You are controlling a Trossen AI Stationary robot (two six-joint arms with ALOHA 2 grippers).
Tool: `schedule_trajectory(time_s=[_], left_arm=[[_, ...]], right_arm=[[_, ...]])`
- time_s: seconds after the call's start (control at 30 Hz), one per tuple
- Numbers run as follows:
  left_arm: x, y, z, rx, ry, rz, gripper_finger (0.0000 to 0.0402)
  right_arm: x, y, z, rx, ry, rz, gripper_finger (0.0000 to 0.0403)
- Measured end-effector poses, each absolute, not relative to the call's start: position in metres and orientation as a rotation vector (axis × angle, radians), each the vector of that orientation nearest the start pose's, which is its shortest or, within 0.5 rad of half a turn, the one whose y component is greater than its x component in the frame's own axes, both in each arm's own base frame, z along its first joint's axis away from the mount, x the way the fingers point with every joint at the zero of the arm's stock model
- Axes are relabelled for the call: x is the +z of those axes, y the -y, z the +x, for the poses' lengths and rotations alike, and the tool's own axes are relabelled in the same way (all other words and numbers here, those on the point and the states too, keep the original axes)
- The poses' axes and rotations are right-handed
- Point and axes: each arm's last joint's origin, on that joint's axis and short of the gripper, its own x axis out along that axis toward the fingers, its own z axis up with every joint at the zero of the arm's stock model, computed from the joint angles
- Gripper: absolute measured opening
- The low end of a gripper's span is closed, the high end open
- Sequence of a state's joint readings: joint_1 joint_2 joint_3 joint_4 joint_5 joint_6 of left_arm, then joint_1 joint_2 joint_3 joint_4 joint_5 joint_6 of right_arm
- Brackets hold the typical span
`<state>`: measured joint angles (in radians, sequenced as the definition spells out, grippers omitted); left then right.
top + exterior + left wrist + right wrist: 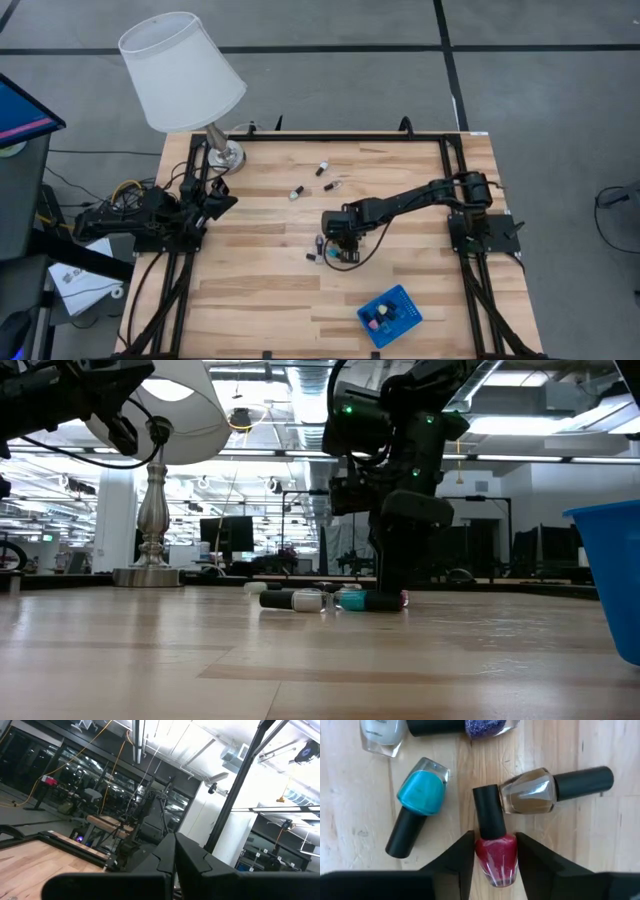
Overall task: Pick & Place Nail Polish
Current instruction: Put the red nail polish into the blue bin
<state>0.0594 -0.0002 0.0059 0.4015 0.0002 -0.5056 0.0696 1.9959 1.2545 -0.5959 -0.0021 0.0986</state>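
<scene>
Gripping red nail polish bottle point(496, 857) on table point(260, 290): right hand point(495, 855). Left hand point(222, 200) closed, parked near lamp point(185, 75).

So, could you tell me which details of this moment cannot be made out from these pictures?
- White bottle and purple glitter bottle: cropped by that view's top edge.
- Blue tray: contents too small in the high view; only its wall shows in the low view.
- Left gripper: its wrist view shows only the room.
</scene>
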Motion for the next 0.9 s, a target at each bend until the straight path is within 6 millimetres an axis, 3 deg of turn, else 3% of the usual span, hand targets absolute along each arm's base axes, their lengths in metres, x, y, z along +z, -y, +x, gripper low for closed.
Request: schedule_trajectory(time_s=[0.53,0.67,0.9], left_arm=[[0.203,-0.005,0.089,-0.046,0.413,-0.486,0.0001],[0.203,-0.005,0.089,-0.046,0.413,-0.486,0.0001],[0.203,-0.005,0.089,-0.046,0.413,-0.486,0.0001]], right_arm=[[0.135,-0.026,0.370,-0.009,-1.319,0.045,0.0106],[0.145,-0.026,0.367,-0.015,-1.304,0.064,0.0106],[0.178,-0.026,0.363,-0.032,-1.203,0.127,0.0106]])
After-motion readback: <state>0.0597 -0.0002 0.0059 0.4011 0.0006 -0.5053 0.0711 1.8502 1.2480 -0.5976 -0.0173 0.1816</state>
